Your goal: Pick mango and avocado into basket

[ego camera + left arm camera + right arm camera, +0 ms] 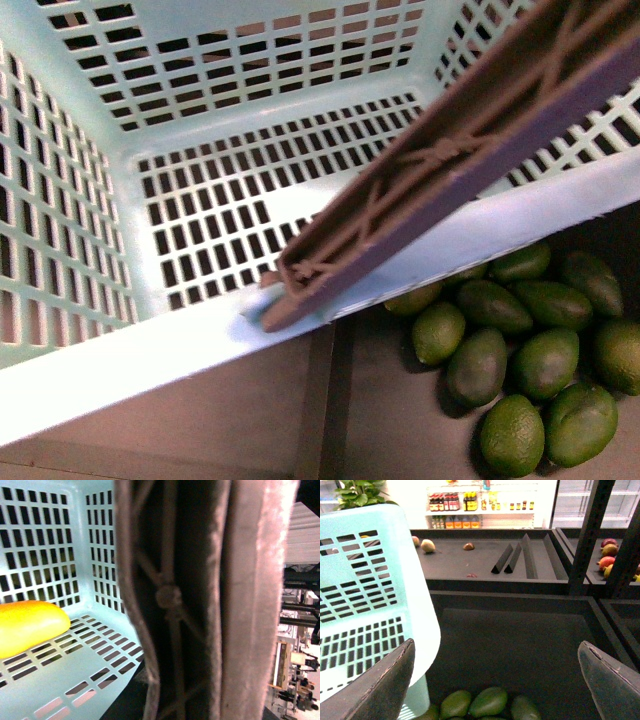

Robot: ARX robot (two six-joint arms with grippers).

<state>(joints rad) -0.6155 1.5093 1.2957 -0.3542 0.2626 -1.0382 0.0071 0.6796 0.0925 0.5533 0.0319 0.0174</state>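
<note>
The pale aqua basket (200, 150) fills the front view, with its brown ribbed handle (450, 160) crossing it. In the left wrist view the handle (200, 600) fills the frame; my left gripper is shut on it, fingers hidden. The yellow-orange mango (30, 625) lies on the basket floor (75, 680). Several dark green avocados (520, 350) lie in a dark bin beside the basket. My right gripper (495, 685) is open, fingers (380, 690) wide apart, above avocados (487, 701), with the basket wall (365, 595) beside it.
The avocados sit in a dark display bin (520, 645) with raised edges. A further dark shelf (470, 555) holds a few loose fruits and dividers. Black shelf posts (590, 530) stand nearby. Red and yellow fruits (607, 555) lie in another bin.
</note>
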